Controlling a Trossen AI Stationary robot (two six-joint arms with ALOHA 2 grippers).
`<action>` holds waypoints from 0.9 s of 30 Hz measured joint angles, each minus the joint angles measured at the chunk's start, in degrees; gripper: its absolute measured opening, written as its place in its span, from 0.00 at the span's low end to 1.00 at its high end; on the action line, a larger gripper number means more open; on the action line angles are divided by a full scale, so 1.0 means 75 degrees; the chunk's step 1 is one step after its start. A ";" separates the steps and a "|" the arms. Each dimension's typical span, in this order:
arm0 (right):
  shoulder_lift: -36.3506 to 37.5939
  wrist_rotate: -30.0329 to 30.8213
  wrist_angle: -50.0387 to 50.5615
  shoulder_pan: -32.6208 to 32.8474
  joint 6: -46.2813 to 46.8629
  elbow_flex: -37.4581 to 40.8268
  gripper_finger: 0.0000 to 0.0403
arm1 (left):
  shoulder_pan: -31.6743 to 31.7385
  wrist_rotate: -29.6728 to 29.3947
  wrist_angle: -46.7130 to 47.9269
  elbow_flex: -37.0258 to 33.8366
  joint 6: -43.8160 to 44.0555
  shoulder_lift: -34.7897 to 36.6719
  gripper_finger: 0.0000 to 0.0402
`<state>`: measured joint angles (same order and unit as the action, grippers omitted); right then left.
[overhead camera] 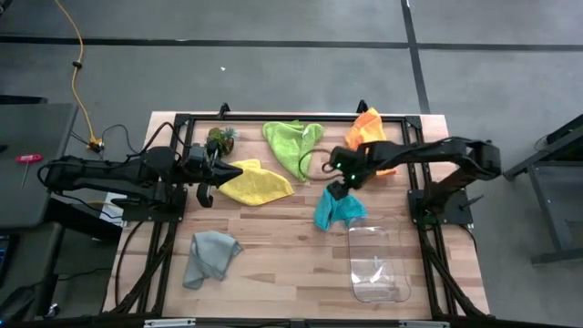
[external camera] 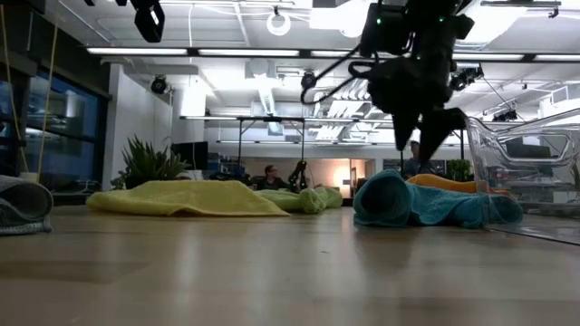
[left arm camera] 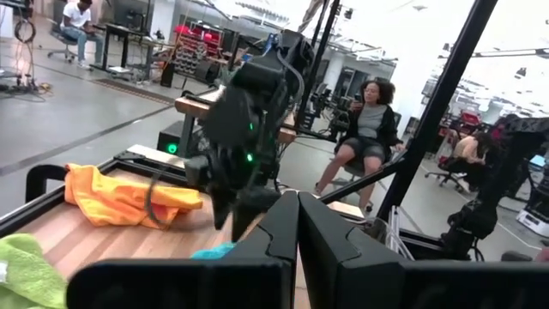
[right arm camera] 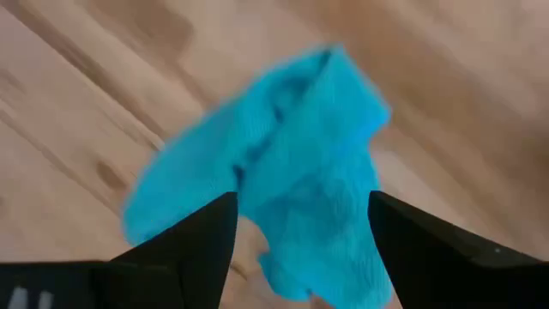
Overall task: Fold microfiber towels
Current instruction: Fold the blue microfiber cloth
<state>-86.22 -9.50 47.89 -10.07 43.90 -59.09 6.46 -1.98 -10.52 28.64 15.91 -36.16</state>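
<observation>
- The teal towel (overhead camera: 338, 210) lies crumpled on the bench (overhead camera: 273, 264), beside the clear bin (overhead camera: 378, 264).
- The right gripper (right arm camera: 300, 236) hangs just above it, fingers wide apart, holding nothing.
- Likely step: starting the teal fold; next, pinch one edge.
- The left gripper (overhead camera: 208, 193) waits closed, empty, near the yellow towel (overhead camera: 255, 182).

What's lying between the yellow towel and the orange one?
In the high view, the lime green towel lies between the yellow towel and the orange towel.

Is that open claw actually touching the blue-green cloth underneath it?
Apart. The low view shows the right gripper hanging open above the teal towel, clear background visible between fingertips and cloth.
</observation>
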 joint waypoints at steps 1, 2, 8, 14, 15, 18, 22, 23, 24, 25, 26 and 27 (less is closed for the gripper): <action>-0.0056 0.0003 0.0079 0.0097 0.0100 0.0003 0.63 | 0.0000 0.0005 0.0000 0.0000 -0.0001 0.0000 0.00; -0.0077 0.0052 0.0089 0.0199 0.0210 0.0003 0.63 | 0.0000 0.0006 0.0001 0.0000 -0.0001 0.0000 0.00; -0.0093 0.0408 -0.0323 0.0648 0.1220 0.0003 0.63 | 0.0000 -0.0003 0.0003 0.0000 -0.0193 0.0000 0.00; -0.0532 0.0636 -0.0445 0.0714 0.1762 0.0003 0.63 | -0.0003 -0.0021 0.0008 0.0000 -0.0205 0.0000 0.00; -0.0636 0.0631 -0.0488 0.0714 0.1807 0.0003 0.63 | -0.0003 -0.0021 0.0007 0.0000 -0.0203 0.0000 0.00; -0.0908 0.0597 -0.0709 0.0711 0.1992 0.0003 0.63 | -0.0003 -0.0021 0.0012 0.0000 -0.0202 0.0000 0.00; -0.1171 0.0647 -0.0852 0.0714 0.2254 0.0003 0.63 | -0.0003 -0.0021 0.0019 0.0000 -0.0205 0.0000 0.00; -0.1216 0.0640 -0.0934 0.0714 0.2354 0.0003 0.63 | -0.0003 -0.0023 0.0017 0.0000 -0.0205 0.0000 0.00; -0.1231 0.0641 -0.0998 0.0717 0.2432 0.0003 0.63 | -0.0003 -0.0021 0.0023 0.0000 -0.0205 0.0000 0.00; -0.1232 0.0641 -0.1093 0.0733 0.2538 0.0003 0.63 | -0.0003 -0.0021 0.0025 0.0000 -0.0205 0.0000 0.00; -0.1232 0.0640 -0.1254 0.0749 0.2614 0.0003 0.63 | -0.0003 -0.0023 0.0028 0.0000 -0.0205 0.0000 0.00; -0.1227 0.0642 -0.1405 0.0755 0.2729 0.0003 0.63 | -0.0003 -0.0022 0.0033 0.0000 -0.0205 0.0000 0.00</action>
<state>-95.43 -4.68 37.35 -4.41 64.36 -59.07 6.44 -2.14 -10.28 28.64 14.37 -36.16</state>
